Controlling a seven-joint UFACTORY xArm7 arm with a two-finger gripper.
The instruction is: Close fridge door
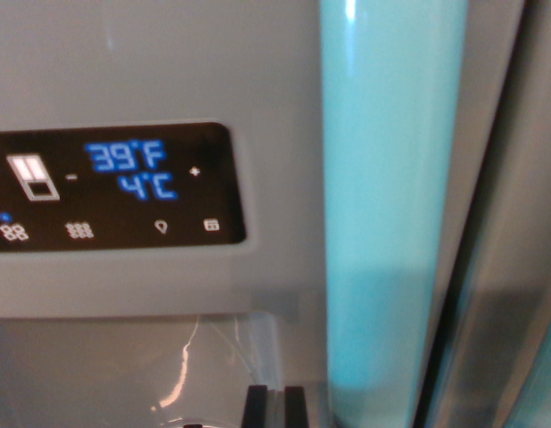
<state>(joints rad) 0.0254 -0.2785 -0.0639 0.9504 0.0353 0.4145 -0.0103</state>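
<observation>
Wrist view, very close to fridge door [168, 71]. Black control panel [115, 187] at left reads 39°F / 4°C in blue, icons below. Teal vertical handle [387, 214] right of panel. Dark gripper [275, 407] tips at bottom edge, close together; clenched or released, cannot tell.

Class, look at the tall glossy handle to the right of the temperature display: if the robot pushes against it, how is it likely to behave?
The handle looks like a rigid bar, so it should not flex. Its bright sheen suggests a smooth surface where contact might slip. Being long and vertical, it would probably carry a push into the door.
</observation>
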